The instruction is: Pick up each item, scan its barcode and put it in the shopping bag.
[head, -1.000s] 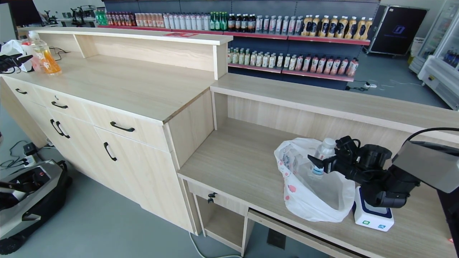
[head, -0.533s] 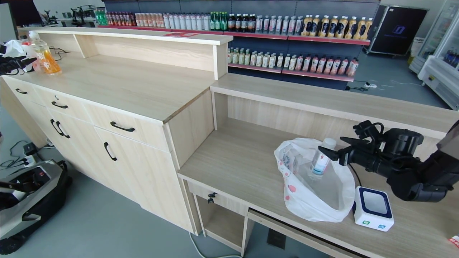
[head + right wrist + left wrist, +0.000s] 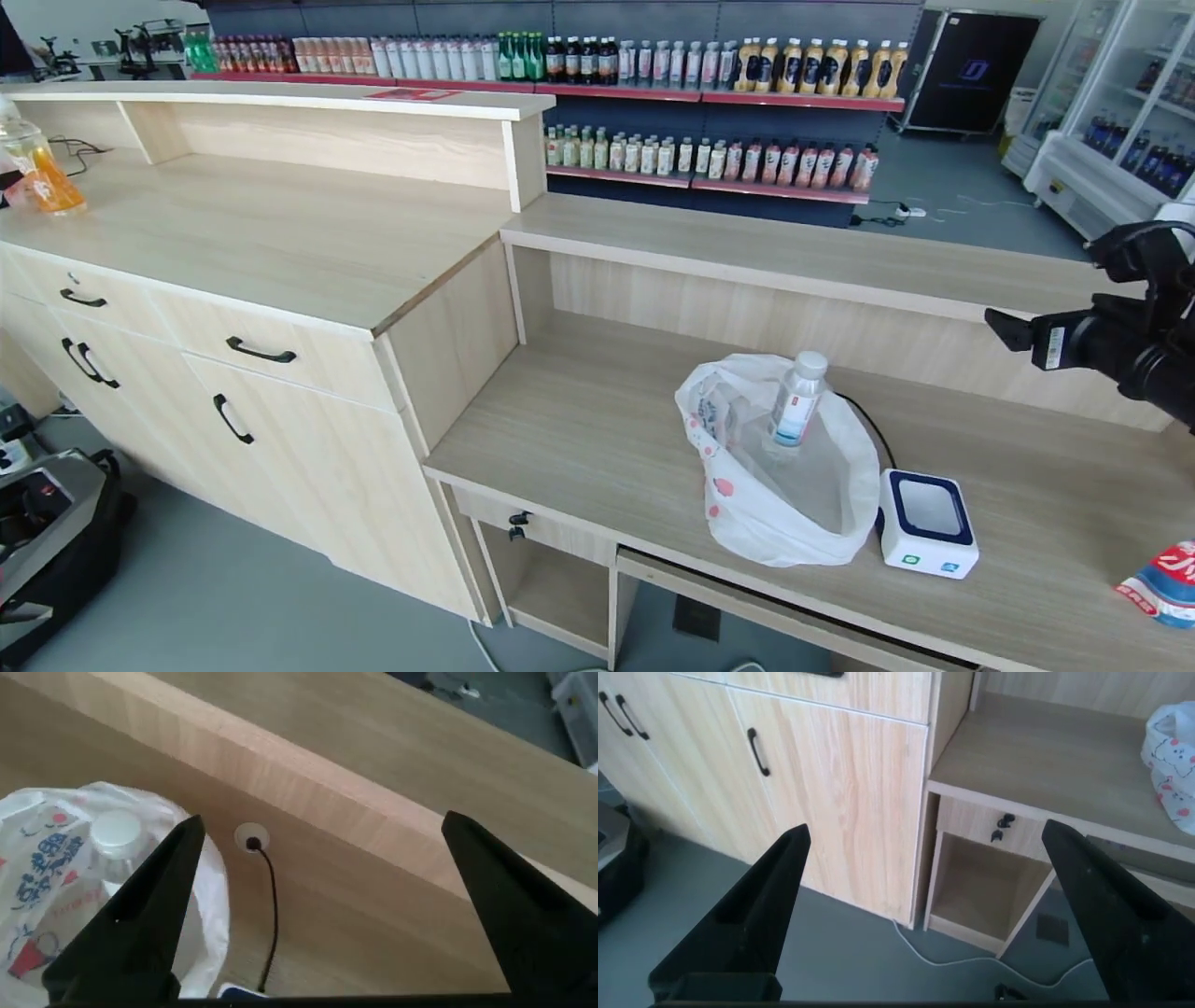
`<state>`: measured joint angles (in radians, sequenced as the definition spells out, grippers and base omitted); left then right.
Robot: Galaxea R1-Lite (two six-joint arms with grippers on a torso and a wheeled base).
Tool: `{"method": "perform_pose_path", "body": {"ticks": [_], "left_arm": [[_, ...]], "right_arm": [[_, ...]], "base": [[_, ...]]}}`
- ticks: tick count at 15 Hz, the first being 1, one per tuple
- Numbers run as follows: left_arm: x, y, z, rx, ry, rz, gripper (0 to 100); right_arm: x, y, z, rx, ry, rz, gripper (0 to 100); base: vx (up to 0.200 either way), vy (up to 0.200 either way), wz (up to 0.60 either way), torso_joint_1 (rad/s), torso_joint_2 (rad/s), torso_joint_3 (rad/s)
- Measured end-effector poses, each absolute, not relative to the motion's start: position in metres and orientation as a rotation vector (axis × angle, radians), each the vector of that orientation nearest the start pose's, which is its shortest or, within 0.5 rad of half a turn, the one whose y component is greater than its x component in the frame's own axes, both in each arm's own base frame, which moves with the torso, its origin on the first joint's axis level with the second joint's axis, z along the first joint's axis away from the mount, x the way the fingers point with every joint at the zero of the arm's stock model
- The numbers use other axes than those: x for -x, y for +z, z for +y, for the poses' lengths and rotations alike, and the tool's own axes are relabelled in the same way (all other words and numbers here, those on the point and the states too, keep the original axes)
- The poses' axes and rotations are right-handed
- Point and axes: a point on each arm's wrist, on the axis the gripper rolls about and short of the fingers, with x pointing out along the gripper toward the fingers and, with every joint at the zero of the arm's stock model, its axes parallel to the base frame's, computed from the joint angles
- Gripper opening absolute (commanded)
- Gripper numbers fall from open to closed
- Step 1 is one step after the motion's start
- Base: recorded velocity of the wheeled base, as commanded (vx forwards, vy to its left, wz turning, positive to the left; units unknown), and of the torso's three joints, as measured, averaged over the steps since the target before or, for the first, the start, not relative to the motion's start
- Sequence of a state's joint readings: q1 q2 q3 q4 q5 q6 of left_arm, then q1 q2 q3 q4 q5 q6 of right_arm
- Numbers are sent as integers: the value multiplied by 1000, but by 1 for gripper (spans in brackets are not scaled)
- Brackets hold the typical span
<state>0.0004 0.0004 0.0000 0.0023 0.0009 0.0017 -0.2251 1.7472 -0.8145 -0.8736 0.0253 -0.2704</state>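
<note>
A clear water bottle (image 3: pixel 795 403) with a white cap (image 3: pixel 117 831) stands upright inside the white plastic shopping bag (image 3: pixel 775 495) on the lower counter. Beside the bag on the right sits the white barcode scanner (image 3: pixel 927 523). My right gripper (image 3: pixel 1013 331) hangs open and empty above the counter, well right of the bag; its wrist view (image 3: pixel 324 823) looks down on the bag (image 3: pixel 56 887) and the counter's back ledge. My left gripper (image 3: pixel 926 833) is open and empty over the floor in front of the cabinet doors. A red and blue packet (image 3: pixel 1162 583) lies at the counter's right end.
An orange-filled bottle (image 3: pixel 42 177) stands on the far left of the higher counter (image 3: pixel 280 243). A black cable (image 3: pixel 269 905) runs from a hole (image 3: pixel 250 842) in the lower counter to the scanner. Drink shelves (image 3: pixel 653 103) line the room behind.
My right gripper has drawn back from the bottle, to the right and upward, leaving it upright in the bag. The head camera has shifted, so the whole scene sits further left.
</note>
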Motion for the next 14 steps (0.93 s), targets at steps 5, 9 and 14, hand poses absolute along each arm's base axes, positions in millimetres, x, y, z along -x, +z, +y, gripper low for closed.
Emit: {"method": "perform_pose_path", "body": {"ticks": [5,9,14], "left_arm": [[23,75,0,-2,2,3,100],[23,75,0,-2,3,2,100],[23,75,0,-2,3,3,100]], "right_arm": [[-319,218,-99,-119,-662,368,100],[-335,195,-149,-327,-861,328,100],[-356,139,-166,-494,-815,353,100]], "base": [[0,0,-480,0,0,1],[0,0,0,0,0,0],[0,0,0,0,0,0]]}}
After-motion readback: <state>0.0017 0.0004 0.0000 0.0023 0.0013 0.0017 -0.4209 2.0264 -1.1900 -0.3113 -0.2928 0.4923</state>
